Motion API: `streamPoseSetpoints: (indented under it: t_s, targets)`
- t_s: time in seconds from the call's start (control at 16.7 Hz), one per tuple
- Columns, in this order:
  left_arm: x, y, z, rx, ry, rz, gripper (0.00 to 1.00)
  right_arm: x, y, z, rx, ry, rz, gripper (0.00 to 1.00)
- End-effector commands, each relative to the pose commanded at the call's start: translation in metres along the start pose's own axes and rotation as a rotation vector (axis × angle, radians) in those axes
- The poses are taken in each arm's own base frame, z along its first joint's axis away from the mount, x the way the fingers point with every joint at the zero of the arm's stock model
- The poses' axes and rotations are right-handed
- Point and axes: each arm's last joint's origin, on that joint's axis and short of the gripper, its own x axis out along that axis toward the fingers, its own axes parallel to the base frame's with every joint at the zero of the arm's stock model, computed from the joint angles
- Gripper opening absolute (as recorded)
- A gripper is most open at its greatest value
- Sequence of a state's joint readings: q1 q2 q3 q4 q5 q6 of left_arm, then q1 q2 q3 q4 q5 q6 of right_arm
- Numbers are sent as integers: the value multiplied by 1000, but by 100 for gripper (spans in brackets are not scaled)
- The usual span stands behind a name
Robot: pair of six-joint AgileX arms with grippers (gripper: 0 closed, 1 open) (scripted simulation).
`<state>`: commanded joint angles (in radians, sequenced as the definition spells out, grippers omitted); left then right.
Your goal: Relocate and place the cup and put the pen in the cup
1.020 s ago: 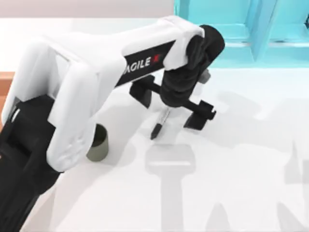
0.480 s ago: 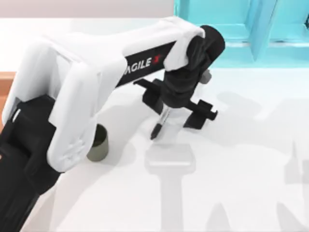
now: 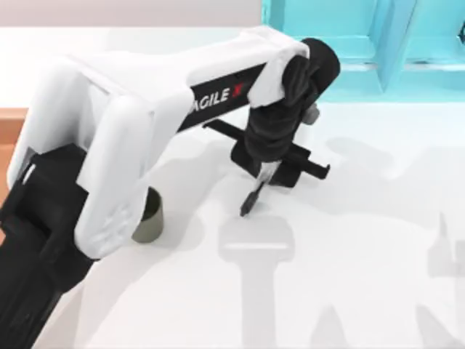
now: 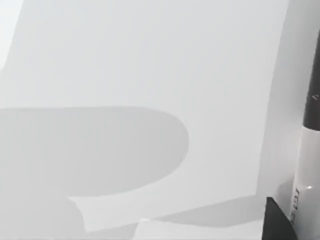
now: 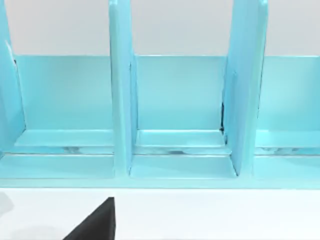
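Note:
The pen (image 3: 254, 196), grey-barrelled with a black end, hangs slanted below my left gripper (image 3: 267, 166), which is shut on its upper part near the middle of the table. Its black lower tip is at or just above the white tabletop. In the left wrist view the pen (image 4: 307, 165) runs along the picture's edge beside a black finger (image 4: 274, 222). The dark olive cup (image 3: 151, 218) stands upright on the table to the left of the pen, partly hidden behind my left arm. My right gripper (image 5: 95, 225) is parked facing the turquoise rack.
A turquoise rack (image 3: 363, 43) with upright dividers (image 5: 122, 100) stands along the table's far right side. A wooden strip (image 3: 11, 123) shows at the table's left edge. My left arm (image 3: 131, 131) reaches over the table's left half.
The left gripper's fingers have drawn in from wide apart and shut on the pen. The pen's lower tip has shifted a little to the right. The cup has not moved.

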<state>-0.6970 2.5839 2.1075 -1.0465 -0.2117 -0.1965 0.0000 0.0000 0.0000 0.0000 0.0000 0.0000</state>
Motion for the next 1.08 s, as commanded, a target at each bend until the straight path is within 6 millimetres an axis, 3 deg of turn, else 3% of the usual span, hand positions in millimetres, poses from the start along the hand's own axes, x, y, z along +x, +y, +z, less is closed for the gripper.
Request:
streamPoseSetpoints:
  t_s: [0.18,0.24,0.42,0.84,1.08]
  targets:
    - [0,0,0,0,0,0,0,0,0,0,0,0,0,100]
    - [-33,-4,1,-18,-51,-64,0,0,0,0,0,0,0,100]
    - [-45,-8,-6,-18,-47,-60,0,0,0,0,0,0,0,100]
    - [-134,-23,-63,-24,-59,-66,0,0,0,0,0,0,0,100]
    - [-148,-27,-78,-18,-51,-64,0,0,0,0,0,0,0,100]
